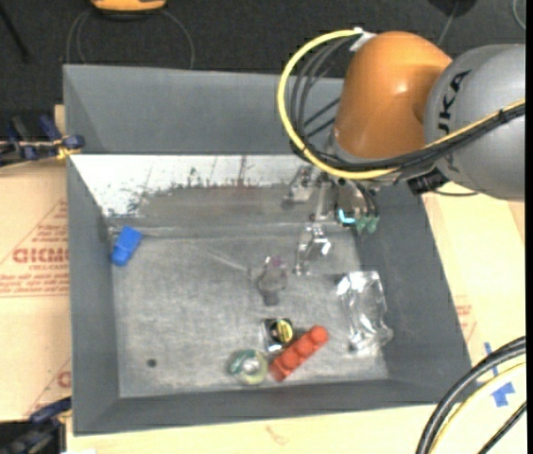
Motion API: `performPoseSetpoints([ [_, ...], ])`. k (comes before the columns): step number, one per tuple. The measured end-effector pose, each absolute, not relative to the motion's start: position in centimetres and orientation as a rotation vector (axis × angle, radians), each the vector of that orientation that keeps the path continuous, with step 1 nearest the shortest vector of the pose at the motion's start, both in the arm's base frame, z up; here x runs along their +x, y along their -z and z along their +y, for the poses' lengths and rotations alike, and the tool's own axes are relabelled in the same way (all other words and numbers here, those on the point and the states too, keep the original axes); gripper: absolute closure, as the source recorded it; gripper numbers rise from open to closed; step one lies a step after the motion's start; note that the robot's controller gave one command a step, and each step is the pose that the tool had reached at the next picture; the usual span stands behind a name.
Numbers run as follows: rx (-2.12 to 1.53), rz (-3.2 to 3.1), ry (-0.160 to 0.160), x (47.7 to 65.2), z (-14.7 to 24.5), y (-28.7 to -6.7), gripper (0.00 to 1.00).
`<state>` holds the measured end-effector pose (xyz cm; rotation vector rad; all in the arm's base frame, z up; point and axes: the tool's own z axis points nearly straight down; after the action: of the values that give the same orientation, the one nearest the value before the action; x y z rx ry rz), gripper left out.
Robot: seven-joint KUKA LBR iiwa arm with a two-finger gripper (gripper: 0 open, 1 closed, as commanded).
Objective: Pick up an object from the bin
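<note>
Open bin [96,282] with arm [493,102] reaching in. The hand [312,246] hangs low near the back wall; its opening cannot be told, and nothing is seen in it. The nearest thing is a small grey piece [271,274], mid-floor, just beside the hand. Centre over it before descending.

Dark capital letters stand on the grey housing of the arm [484,102], just right of its orange cover [389,88]. They run slantwise up the housing and read "UKA". The edge of the orange cover cuts off the start of the word. Down in the bin [200,112], a small black-and-yellow thing [279,330] lies near the front wall, touching a red piece [300,351]. Any print on it is too small to read.
</note>
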<state>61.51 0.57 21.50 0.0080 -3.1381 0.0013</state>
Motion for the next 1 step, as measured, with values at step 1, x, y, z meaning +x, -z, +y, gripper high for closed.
performPoseSetpoints([
  [1, 0.684, -3.081, -0.004, 60.49, -4.58, -7.41, 0.00],
])
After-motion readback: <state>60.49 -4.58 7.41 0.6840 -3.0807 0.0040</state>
